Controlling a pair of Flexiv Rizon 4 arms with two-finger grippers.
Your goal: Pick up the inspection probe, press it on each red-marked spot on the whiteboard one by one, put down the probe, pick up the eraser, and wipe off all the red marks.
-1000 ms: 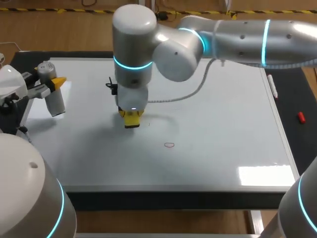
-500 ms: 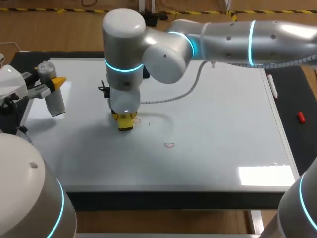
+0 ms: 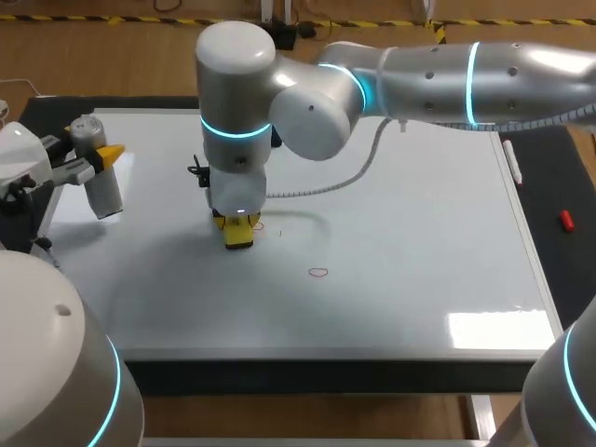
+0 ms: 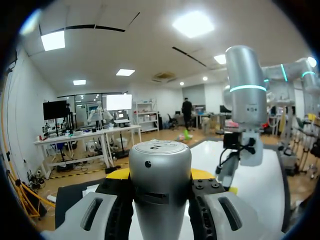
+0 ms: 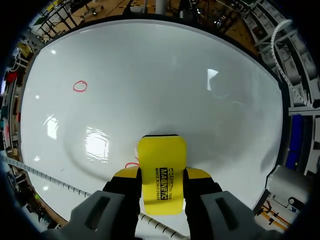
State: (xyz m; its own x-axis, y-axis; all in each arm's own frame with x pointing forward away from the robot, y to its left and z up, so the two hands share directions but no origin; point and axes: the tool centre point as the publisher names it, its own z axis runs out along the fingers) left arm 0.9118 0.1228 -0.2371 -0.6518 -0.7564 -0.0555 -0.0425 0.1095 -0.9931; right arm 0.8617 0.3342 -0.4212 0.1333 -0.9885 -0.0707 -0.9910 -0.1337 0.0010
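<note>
Left of centre in the head view, the right gripper [image 3: 238,223] points straight down at the large white glossy whiteboard [image 3: 419,233], its arm coming in from the upper right. Its two yellow-tipped fingers [image 5: 127,173] are closed on the long sides of a yellow rectangular plastic eraser [image 5: 161,165]. The eraser stands out past the fingertips, with its far end down at the board. A short red trace [image 5: 131,164] shows on the board just beside the eraser, partly hidden by it. A small red oval [image 3: 318,272], drawn in outline, lies apart from it, lower and to the right, near the middle of the frame.

At the far left edge of the head view, the left gripper [image 3: 97,160] hangs over the board's upper left corner. It clamps a silver metal cylindrical probe [image 3: 105,194] between its fingers. In the left wrist view the probe fills the gap between the black finger bodies and reaches well beyond them.

On the dark strip along the board's right side lie a white marker pen [image 3: 512,160] and, lower down, a small red cap [image 3: 565,220].
</note>
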